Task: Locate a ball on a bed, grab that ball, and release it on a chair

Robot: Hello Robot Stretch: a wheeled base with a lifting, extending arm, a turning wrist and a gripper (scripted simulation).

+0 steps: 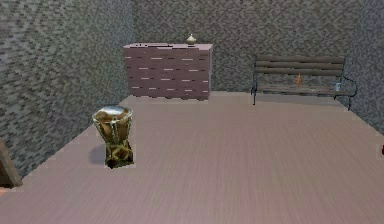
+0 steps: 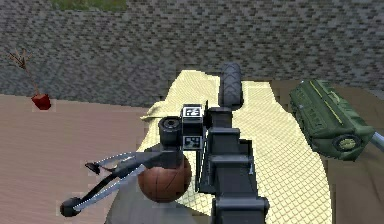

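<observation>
In the arm side view a brown-orange ball (image 2: 165, 181) sits at the near edge of a bed with a pale yellow cover (image 2: 275, 140). My arm's dark bar rises from the bottom edge to two white marker squares. Left of them is the gripper (image 2: 82, 188), whose thin fingers (image 2: 120, 160) reach down and to the left past the ball, over the brown floor. The gripper does not hold the ball. In the forward view a dark slatted bench (image 1: 298, 78) stands against the back wall at the right.
On the bed lie a dark tyre-like object (image 2: 232, 85) and a green boxy case (image 2: 330, 118). A small red thing (image 2: 41, 101) lies on the floor. Ahead are a pink dresser (image 1: 168, 70) and a gold drum (image 1: 117, 135) on open brown floor.
</observation>
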